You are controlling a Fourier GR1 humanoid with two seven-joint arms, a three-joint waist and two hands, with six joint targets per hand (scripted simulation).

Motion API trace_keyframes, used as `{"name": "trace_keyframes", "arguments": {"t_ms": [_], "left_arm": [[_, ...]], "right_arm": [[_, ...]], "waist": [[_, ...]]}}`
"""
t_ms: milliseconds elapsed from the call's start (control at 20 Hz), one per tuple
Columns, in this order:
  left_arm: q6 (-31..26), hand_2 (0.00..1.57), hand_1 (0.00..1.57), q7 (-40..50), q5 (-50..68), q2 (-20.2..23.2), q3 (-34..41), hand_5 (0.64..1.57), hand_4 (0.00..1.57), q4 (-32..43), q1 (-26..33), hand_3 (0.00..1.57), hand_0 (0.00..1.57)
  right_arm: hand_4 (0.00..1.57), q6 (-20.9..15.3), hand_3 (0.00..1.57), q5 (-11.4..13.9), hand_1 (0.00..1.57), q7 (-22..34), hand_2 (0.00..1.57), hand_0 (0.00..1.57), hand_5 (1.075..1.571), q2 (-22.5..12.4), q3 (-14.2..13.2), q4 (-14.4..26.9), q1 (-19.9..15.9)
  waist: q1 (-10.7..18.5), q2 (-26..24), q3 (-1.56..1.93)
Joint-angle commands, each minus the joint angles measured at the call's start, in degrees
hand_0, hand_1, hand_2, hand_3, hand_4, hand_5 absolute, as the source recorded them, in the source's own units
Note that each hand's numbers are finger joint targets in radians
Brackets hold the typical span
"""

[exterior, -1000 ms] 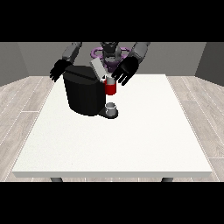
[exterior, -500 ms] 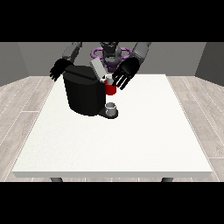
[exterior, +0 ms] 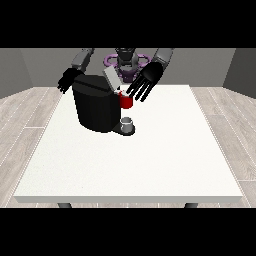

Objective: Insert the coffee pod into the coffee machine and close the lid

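Note:
The black coffee machine point(exterior: 96, 107) stands on the white table point(exterior: 150, 160) at the back left, its grey lid point(exterior: 111, 79) tilted up. A red thing at the machine point(exterior: 126, 101) sits at its front top. A small grey thing point(exterior: 127, 122) rests on the machine's low base. The hand at the view's right point(exterior: 146, 81) hovers open just right of the lid, fingers straight and pointing down at the red thing. The hand at the view's left point(exterior: 68, 80) is open behind the machine's far left corner, partly hidden by it.
The robot's torso point(exterior: 125, 62) is behind the table's far edge. Wide white tabletop stretches in front of and to the right of the machine. Wooden floor surrounds the table.
The hand at the view's right has opened its fingers and drawn back a little from the red thing. The machine, the lid and the other hand look unchanged.

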Motion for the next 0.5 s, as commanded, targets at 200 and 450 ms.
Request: {"name": "trace_keyframes", "arguments": {"t_ms": [200, 450], "left_arm": [[-0.96, 0.00, 0.00, 1.99, -0.63, -2.91, -0.73, 1.571, 0.00, -1.97, 2.21, 0.00, 0.00], [-1.89, 0.00, 0.00, 1.01, 2.23, -3.57, 1.84, 1.571, 0.00, -2.62, 4.48, 0.00, 0.00]], "right_arm": [[0.38, -0.30, 0.00, -0.82, 0.00, -1.36, 0.00, 0.00, 1.571, -1.31, -2.75, 4.21, 0.44], [0.36, 0.33, 0.00, -2.02, 0.00, 1.32, 0.00, 0.00, 1.571, -1.93, -3.21, 3.23, 2.36]], "waist": [[3.60, -3.26, 0.00], [4.03, -7.32, -0.03]]}}
